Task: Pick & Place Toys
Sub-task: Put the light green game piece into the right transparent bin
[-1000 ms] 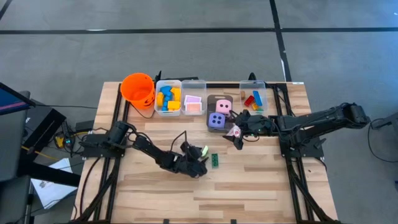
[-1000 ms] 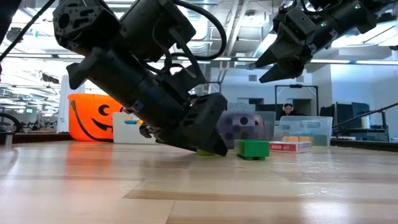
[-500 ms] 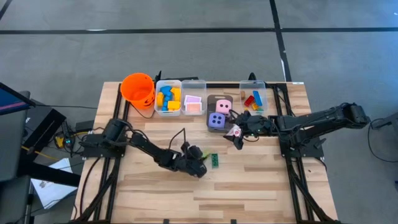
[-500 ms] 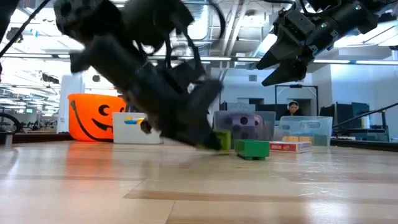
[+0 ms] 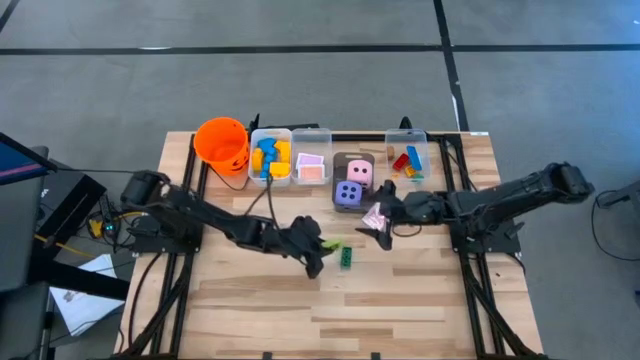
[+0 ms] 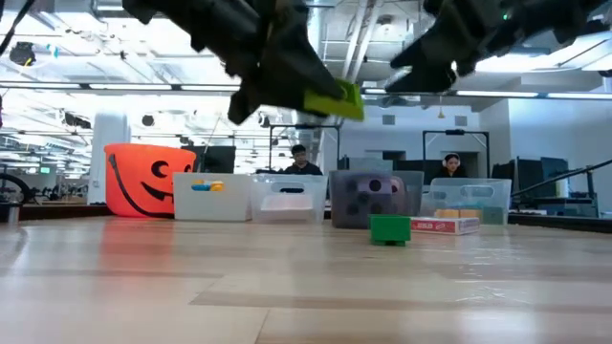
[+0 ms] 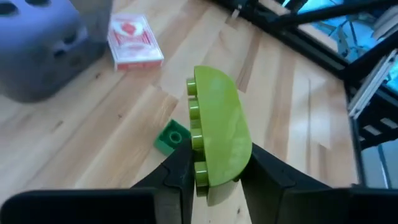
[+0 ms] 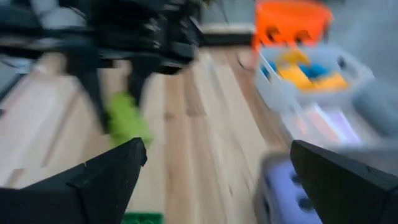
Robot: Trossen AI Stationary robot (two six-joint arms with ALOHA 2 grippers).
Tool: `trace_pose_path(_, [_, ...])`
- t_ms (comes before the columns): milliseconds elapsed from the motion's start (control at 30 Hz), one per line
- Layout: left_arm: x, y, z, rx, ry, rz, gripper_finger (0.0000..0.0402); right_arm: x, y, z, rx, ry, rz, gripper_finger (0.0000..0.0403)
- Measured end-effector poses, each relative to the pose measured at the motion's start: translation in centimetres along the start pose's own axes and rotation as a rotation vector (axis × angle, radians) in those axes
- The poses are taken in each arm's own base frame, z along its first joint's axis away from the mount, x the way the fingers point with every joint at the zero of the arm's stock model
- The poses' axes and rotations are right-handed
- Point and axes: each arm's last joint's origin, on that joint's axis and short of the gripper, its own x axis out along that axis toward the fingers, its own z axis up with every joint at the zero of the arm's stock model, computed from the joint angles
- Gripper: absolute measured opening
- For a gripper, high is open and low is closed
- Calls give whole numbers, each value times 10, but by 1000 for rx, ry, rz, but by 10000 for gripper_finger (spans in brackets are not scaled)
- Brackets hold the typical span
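One lime block [image 7: 217, 134], one dark-green block [image 5: 345, 257].

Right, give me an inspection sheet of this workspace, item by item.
Surface: wooden table, mostly bare at the front.
Job's things: lime-green block lifted clear of the table; dark green block lying loose; purple die, pink die; card pack flat.
Clutter: orange bucket; clear bins holding blocks.
Grippers: left gripper shut on lime-green block; right gripper open, above the table.
Cables: black cable along left arm.
Surroundings: people at desks behind.
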Motion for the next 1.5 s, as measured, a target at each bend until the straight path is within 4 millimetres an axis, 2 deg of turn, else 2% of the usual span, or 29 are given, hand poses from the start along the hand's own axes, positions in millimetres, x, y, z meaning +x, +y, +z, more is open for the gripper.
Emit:
trace_pose_path(133, [-16,2,14,-3,-8,-16,89,-5,16,7,-100,-85,67,400])
trace_pose_path(300, [-25,7,28,-14,-33,-44,89,-9,27,9,-167,-128,113,400])
trace_pose_path(600, [-22,25,53,-84,-75,-128,89,-10,28,18,-300,-232,97,400])
trace_pose_path(767, [-20,35,68,-111,-102,-221,89,-10,28,19,-497,-249,74,400])
trace_pose_path(867, [-20,39,75,-119,-121,-272,89,-10,28,19,-558,-251,66,400])
trace_pose_path(1033, [-21,42,85,-118,-158,-355,89,-11,28,20,-562,-262,63,400])
trace_pose_path(1500, [-24,38,95,-116,-257,-418,89,-9,18,27,-528,-307,11,400])
